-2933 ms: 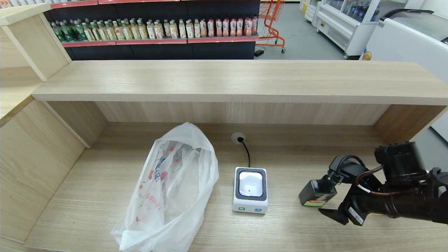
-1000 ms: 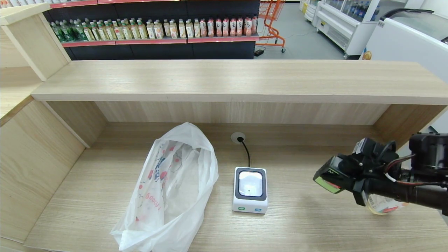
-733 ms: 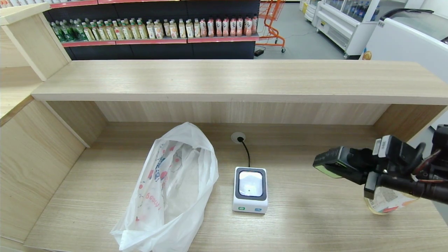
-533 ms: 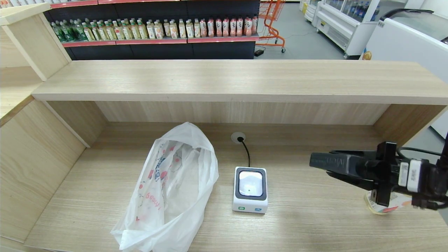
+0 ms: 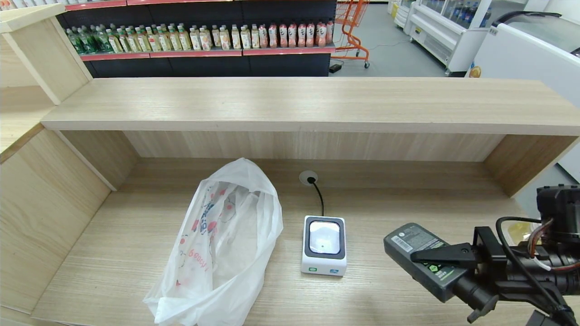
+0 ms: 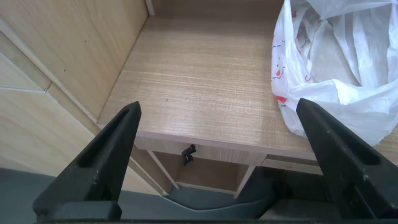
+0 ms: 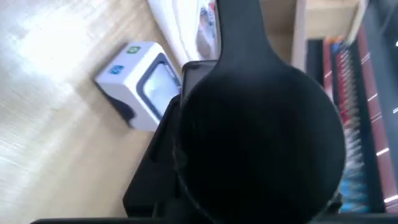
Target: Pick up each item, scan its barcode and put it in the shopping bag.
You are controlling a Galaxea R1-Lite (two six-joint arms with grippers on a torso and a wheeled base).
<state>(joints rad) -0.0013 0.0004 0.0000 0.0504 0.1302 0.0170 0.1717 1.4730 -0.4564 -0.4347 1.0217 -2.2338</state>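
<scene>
At the table's (image 5: 389, 290) near right end the right gripper (image 5: 437, 265) is clamped on a dark box (image 5: 410, 242), one finger lying across the box's top face, the other under it and hidden. Box is held clear of the table surface, tilted, long side pointing toward the scanner, and the face with the white barcode label turned up. The box is to the right of the scanner (image 5: 324, 244) and apart from it, not over the scan window. Scanner is white with a dark-framed glass window facing up and sits flat on the table near the middle; its black cable (image 5: 318, 195) runs back to a round hole (image 5: 308, 177) in the table top. Just left of the scanner lies the shopping bag (image 5: 222, 244), white thin plastic with red and blue print, slumped with the mouth open upward; what's inside cannot be made out. A yellowish item (image 5: 521, 230) sits at the far right behind the right arm, mostly hidden. The left gripper (image 6: 217, 106) has its fingers spread wide with nothing between them, and hovers over the table's near left edge, close to the bag. A raised wooden counter (image 5: 299, 104) runs along the back of the table. Beyond it are store shelves of drink bottles (image 5: 199, 38), an orange cart (image 5: 353, 27) and white freezers (image 5: 453, 31).
</scene>
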